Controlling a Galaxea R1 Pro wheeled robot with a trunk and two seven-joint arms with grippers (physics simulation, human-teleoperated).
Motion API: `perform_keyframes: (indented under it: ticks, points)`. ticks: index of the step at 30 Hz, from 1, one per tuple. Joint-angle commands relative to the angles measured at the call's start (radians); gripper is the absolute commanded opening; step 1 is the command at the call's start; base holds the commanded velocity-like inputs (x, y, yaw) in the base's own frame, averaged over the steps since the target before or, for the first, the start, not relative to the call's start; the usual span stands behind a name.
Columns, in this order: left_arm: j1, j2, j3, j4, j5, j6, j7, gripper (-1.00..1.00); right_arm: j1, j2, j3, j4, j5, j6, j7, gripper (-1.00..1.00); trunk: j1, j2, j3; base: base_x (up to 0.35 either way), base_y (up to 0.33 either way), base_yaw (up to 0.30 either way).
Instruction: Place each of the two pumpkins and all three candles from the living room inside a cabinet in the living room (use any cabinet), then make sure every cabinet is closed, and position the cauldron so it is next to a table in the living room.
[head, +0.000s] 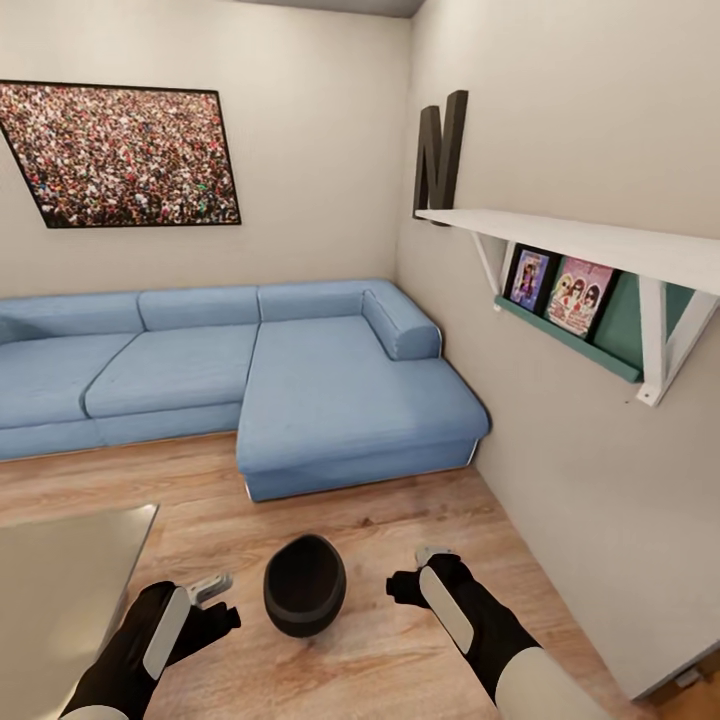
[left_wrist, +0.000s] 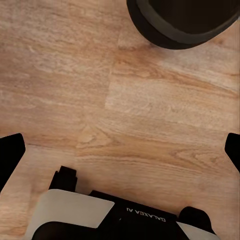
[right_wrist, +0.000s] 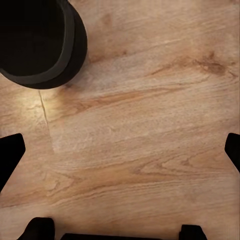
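The black cauldron (head: 305, 585) stands on the wooden floor between my two arms, its wide mouth facing up. My left gripper (head: 215, 603) hangs open just left of it, and my right gripper (head: 415, 570) hangs open just right of it; neither touches the pot. In the left wrist view the cauldron (left_wrist: 185, 20) lies beyond the spread fingers (left_wrist: 11, 155) of that gripper (left_wrist: 120, 152). The right wrist view shows the cauldron (right_wrist: 37, 42) off to one side of its gripper (right_wrist: 120, 152). The glossy grey table (head: 70, 570) has its corner a short way left of the pot. Pumpkins, candles and cabinet are out of view.
A blue corner sofa (head: 330, 400) fills the back of the room. A white wall shelf (head: 600, 250) with pictures juts from the right wall at head height. Bare wood floor (head: 380, 520) lies between the sofa, the table and the wall.
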Motion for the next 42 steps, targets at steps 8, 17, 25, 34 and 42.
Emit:
perform_keyframes:
  ticks: [8,17,25,34,42]
  points:
    - [0.0,0.0,0.0,0.0,0.0,0.0,0.0,1.0,0.0,0.0,0.0,-0.001,0.0,0.002,-0.007,1.0,0.0,0.0,-0.003,0.058,0.0,0.15]
    - [0.0,0.0,0.0,0.0,0.0,0.0,0.0,1.0,0.0,0.001,0.0,-0.001,-0.001,0.004,-0.008,1.0,0.0,0.0,-0.009,0.064,-0.014,0.261]
    - [0.0,0.0,-0.001,0.0,0.0,0.0,0.0,1.0,0.0,0.001,0.0,-0.002,-0.001,0.001,-0.007,1.0,0.0,0.0,-0.013,0.275,-0.103,0.181]
    - [0.0,0.0,0.0,0.0,0.0,0.0,0.0,1.0,0.0,0.001,0.0,-0.002,-0.001,0.003,-0.005,1.0,0.0,0.0,-0.013,0.291,-0.01,0.006]
    - [0.0,0.0,0.0,0.0,0.0,0.0,0.0,1.0,0.0,0.001,0.0,-0.002,-0.001,0.002,-0.001,1.0,0.0,0.0,-0.013,0.258,0.0,0.0]
